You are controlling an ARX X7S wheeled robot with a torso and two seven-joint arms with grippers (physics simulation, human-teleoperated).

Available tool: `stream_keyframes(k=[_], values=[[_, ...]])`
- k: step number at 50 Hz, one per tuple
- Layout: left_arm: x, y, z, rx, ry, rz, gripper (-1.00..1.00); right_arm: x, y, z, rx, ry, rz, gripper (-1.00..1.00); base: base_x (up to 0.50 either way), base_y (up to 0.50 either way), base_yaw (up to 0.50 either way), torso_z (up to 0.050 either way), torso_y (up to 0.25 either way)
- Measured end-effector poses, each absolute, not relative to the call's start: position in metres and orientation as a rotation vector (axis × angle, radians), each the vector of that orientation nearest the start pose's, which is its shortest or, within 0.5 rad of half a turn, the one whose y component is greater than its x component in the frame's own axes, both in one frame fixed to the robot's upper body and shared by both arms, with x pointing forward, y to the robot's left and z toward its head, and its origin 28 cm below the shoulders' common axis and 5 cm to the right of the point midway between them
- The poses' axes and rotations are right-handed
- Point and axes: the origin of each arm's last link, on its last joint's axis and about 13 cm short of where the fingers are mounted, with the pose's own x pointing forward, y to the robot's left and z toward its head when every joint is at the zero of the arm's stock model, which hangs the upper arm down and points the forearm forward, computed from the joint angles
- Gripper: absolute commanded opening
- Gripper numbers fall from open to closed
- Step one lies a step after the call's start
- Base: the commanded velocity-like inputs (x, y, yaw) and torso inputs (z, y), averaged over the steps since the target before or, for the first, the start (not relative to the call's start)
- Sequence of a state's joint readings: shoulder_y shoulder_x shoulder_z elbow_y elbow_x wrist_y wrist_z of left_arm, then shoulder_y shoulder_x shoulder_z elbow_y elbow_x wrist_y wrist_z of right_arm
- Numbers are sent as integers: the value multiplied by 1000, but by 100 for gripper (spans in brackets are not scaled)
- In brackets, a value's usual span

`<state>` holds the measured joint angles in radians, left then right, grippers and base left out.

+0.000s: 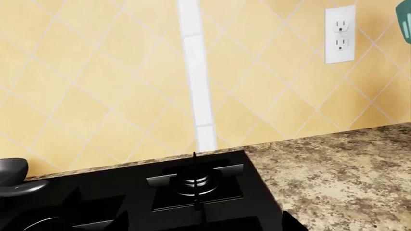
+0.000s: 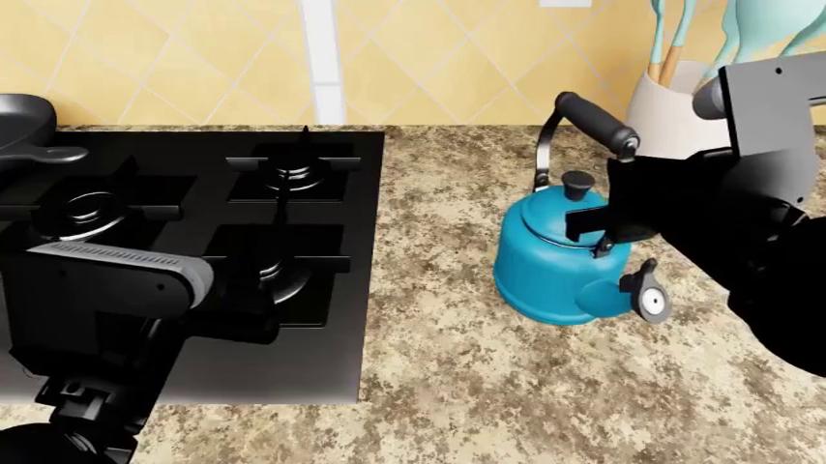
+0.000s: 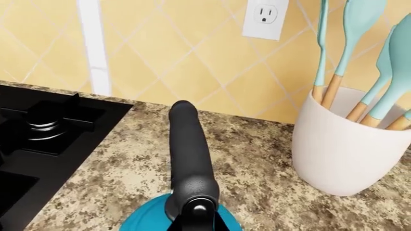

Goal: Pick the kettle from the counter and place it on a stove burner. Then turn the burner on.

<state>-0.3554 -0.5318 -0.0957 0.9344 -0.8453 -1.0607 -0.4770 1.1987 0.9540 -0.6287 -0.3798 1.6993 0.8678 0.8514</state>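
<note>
While the kettle point(image 2: 558, 256) sits upright on the counter point(image 2: 452, 387), well clear of the black hob point(image 2: 193, 367), its arched handle point(image 2: 597, 124) rises above the lid knob point(image 2: 577, 182) and its capped spout point(image 2: 645, 300) points toward the robot. From the right gripper point(image 2: 617, 217), the kettle lies directly below and just ahead: the dark fingers hang beside the handle's right leg, close over the lid, but whether they stand apart or closed cannot be told from any view. The right wrist view looks straight down the black grip of the handle point(image 3: 190, 159) to the teal body point(image 3: 144, 216) beneath it, with the fingertips just visible at the bottom edge.

Beyond the right gripper, toward the tiled wall, stands a white utensil jar point(image 2: 671, 111) holding teal spatulas with wooden shafts; it is near the kettle and not touching it. A wall outlet point(image 3: 265, 18) is above and behind.

Across from the right gripper, the small stove burner point(image 2: 294, 172) with its four-armed grate sits at the hob's far corner nearest the kettle. The left arm point(image 2: 110, 300) hovers over the hob's near part; its fingers are wide apart. Its wrist camera faces that same burner point(image 1: 194, 182) and the counter edge beside it. A dark pan point(image 2: 26, 130) rests at the hob's far left.
</note>
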Motion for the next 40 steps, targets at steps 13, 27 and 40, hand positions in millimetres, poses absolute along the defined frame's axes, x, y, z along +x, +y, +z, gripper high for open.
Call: stream_keyframes(k=[13, 27, 40], values=[[185, 244, 201, 125, -127, -70, 100, 235, -153, 295, -115, 93, 111, -100, 0, 0, 0, 0, 1], [185, 245, 203, 124, -131, -68, 100, 234, -157, 307, -135, -36, 47, -100, 0, 0, 0, 0, 1], [186, 245, 203, 123, -135, -66, 100, 235, -157, 312, -147, -86, 12, -100, 0, 0, 0, 0, 2]])
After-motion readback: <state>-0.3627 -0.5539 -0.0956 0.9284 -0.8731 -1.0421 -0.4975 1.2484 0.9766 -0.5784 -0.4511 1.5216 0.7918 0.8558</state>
